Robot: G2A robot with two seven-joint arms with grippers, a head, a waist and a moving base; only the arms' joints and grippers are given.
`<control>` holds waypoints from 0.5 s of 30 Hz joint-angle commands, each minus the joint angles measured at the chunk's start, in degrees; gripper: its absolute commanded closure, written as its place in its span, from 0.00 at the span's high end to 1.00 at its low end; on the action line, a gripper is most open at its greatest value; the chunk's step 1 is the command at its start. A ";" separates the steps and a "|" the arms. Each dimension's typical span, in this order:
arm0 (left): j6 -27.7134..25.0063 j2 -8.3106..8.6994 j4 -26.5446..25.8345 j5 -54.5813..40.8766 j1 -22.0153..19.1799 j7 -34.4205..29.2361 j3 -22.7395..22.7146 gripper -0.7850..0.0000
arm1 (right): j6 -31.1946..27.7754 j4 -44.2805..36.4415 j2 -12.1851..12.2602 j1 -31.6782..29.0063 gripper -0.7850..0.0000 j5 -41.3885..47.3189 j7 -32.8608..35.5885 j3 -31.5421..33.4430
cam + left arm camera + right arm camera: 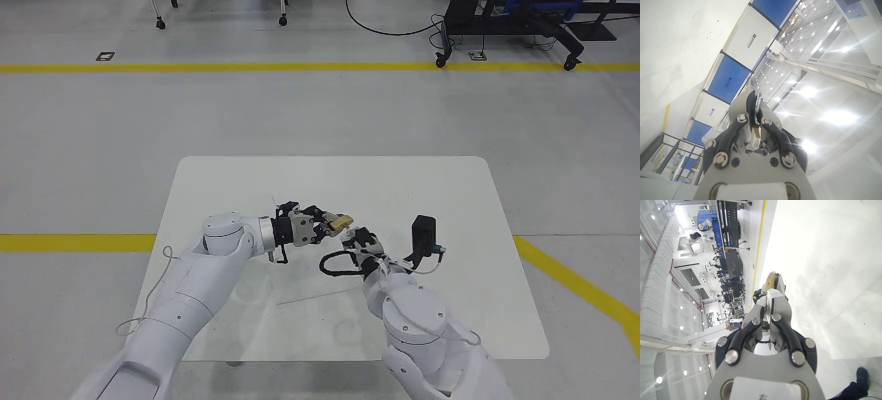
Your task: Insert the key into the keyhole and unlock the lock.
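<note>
Two grippers meet above the middle of the white table.
The left gripper clamps its fingers on the brass lock; at the lock's 4 o'clock, the right gripper pinches the thin key.

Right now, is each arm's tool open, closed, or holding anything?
Left tool: closed on the brass padlock with silver shackle.
Right tool: closed, apparently on a thin silver key.

Lock mostly covered by left fingers, key indistinct between right fingers
</note>
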 commanded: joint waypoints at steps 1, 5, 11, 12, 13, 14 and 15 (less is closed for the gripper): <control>0.00 0.00 0.00 0.00 0.00 0.00 0.00 0.00 | 0.35 0.13 -0.23 -0.07 0.00 -0.58 0.10 0.14; 0.00 0.00 0.00 0.00 0.00 0.00 0.00 0.00 | 2.22 0.48 -0.56 0.07 0.00 -2.52 1.17 -0.42; 0.00 0.00 0.00 0.00 0.00 0.00 0.00 0.00 | 4.24 0.86 -1.13 0.32 0.00 -4.58 3.00 -0.61; 0.00 0.00 0.00 0.00 0.00 0.00 0.00 0.00 | 4.34 0.84 -1.22 0.30 0.00 -4.99 3.15 -0.63; 0.00 0.00 0.00 0.00 0.00 0.00 0.00 0.00 | 4.34 0.88 -1.30 0.24 0.00 -5.40 3.30 -0.68; 0.00 0.00 0.00 0.00 0.00 0.00 0.00 0.00 | 4.34 0.85 -1.36 0.18 0.00 -5.81 3.49 -0.77; 0.00 0.00 0.00 0.00 0.00 0.00 0.00 0.00 | 4.34 0.82 -1.42 0.11 0.00 -6.26 3.57 -0.82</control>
